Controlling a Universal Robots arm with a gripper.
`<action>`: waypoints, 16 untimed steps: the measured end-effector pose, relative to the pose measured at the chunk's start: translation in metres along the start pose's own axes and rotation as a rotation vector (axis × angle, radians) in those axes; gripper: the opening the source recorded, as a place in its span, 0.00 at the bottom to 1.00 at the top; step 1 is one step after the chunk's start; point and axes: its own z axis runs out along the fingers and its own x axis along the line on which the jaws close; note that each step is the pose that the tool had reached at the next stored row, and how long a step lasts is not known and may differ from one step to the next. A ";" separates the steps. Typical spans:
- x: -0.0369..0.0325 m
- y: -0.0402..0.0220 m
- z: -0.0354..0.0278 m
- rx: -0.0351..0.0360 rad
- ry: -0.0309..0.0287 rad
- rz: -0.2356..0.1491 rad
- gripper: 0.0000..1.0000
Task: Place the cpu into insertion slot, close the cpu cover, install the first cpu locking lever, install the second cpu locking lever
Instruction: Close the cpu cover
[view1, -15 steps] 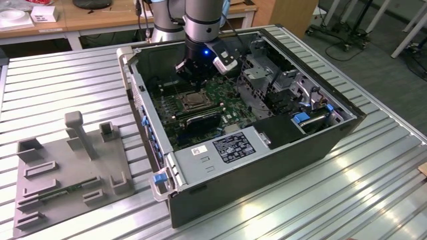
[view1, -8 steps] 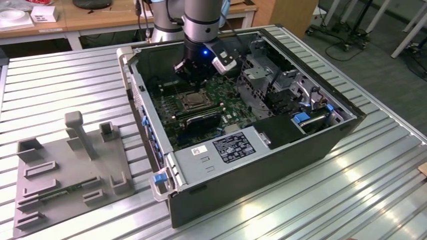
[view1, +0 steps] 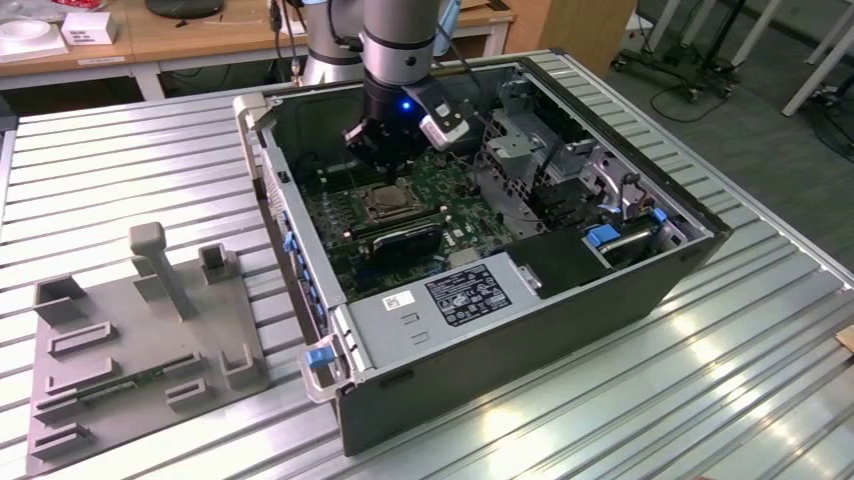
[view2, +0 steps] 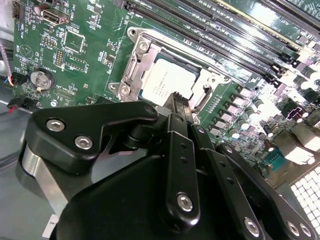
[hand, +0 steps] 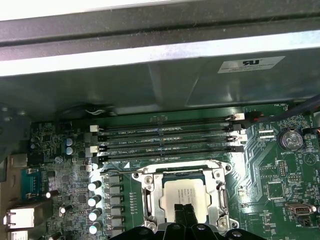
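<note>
The cpu (hand: 187, 192), a pale silvery square, lies in the insertion slot (view1: 390, 198) on the green motherboard. The cpu cover (hand: 150, 197), a silver metal frame, lies flat around it, as the second wrist view also shows for the cpu (view2: 165, 80) and cover (view2: 131, 67). A thin wire lever (hand: 165, 165) runs flat along a side of the socket square to the memory slots. My gripper (hand: 184, 209) is shut with nothing between its black fingers. Its tips hover just over the cpu's near edge (view2: 176, 97). In the exterior view the gripper (view1: 384, 160) reaches down into the open computer case.
Long black memory slots (hand: 165, 140) lie beside the socket, and a coin battery (hand: 290, 139) sits to the other side. The case's walls (view1: 274, 170) and a drive cage (view1: 534, 150) hem in the arm. A grey fixture plate (view1: 134, 340) lies on the ribbed metal table.
</note>
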 end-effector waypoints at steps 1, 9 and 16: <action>0.0002 0.0000 0.0000 0.0000 0.0000 0.000 0.11; 0.0007 -0.0001 0.0001 0.0000 0.0000 0.000 0.11; 0.0072 -0.0007 0.0005 0.0000 -0.0001 0.000 0.11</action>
